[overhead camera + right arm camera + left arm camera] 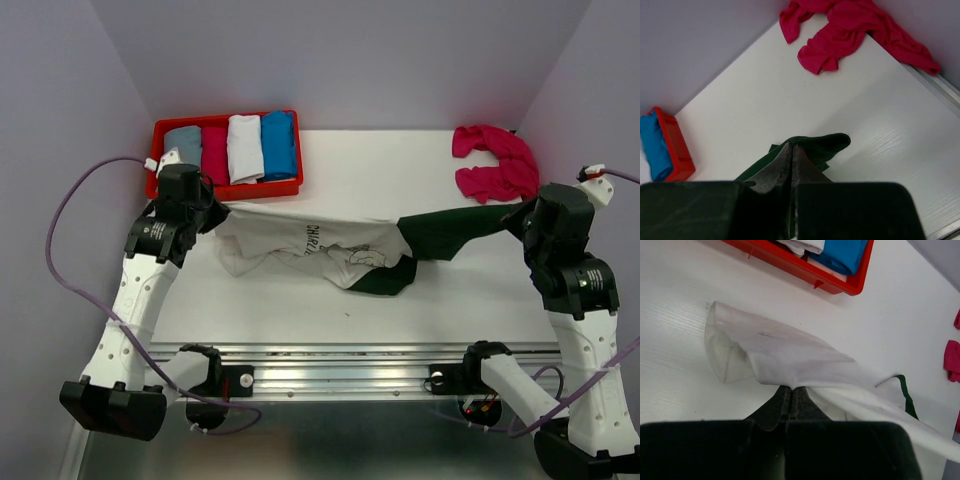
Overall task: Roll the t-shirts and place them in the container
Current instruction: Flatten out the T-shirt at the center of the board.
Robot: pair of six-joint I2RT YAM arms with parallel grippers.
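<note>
A cream-white t-shirt with dark green sleeves hangs stretched across the table between my two grippers, its middle sagging and crumpled. My left gripper is shut on the shirt's white edge, with the fingertips pressed together under the cloth. My right gripper is shut on a dark green sleeve, its jaws closed on the fabric. A magenta-pink t-shirt lies bunched at the back right corner, and the right wrist view shows that pink t-shirt beyond the sleeve.
A red tray at the back left holds rolled grey, magenta, white and blue shirts. The tray's rim sits just beyond the left gripper. Purple walls close in the table on three sides. A metal rail runs along the near edge.
</note>
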